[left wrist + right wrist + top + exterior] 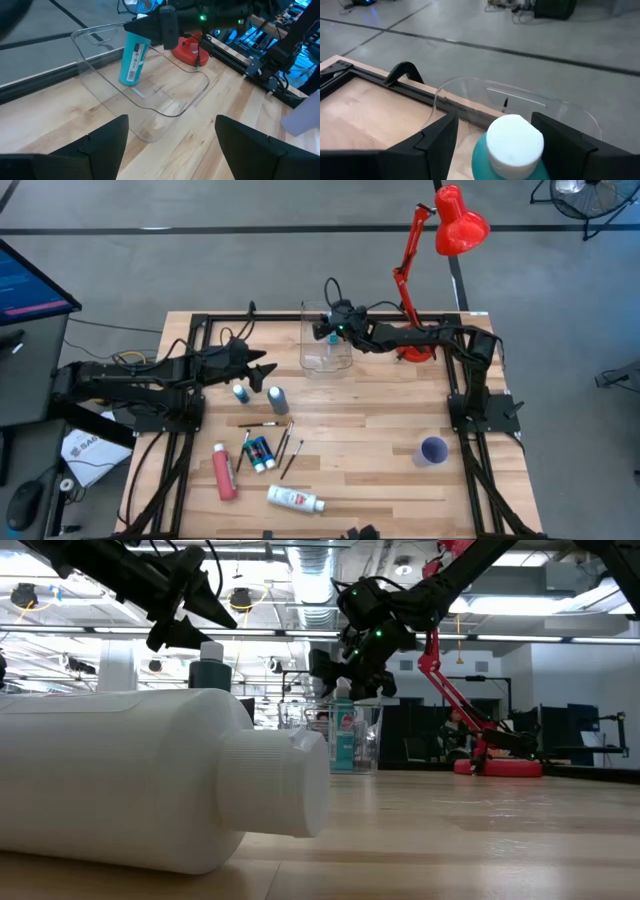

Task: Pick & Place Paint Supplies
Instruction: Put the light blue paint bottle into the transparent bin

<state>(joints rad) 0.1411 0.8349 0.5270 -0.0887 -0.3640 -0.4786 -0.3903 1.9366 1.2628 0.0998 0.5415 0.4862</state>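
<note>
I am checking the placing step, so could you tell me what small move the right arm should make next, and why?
Probably lift the right gripper straight up out of the clear box. The teal bottle already stands upright inside the box walls, and the fingers look parted beside its white cap, so the release seems under way.

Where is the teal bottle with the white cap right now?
In the high view, the teal bottle is inside the clear box at the table's far edge, between the right gripper's fingers.

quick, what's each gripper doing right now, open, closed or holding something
Left gripper: open, empty, above the table.
Right gripper: around the light blue bottle in the clear box; grip cannot be told.
</note>
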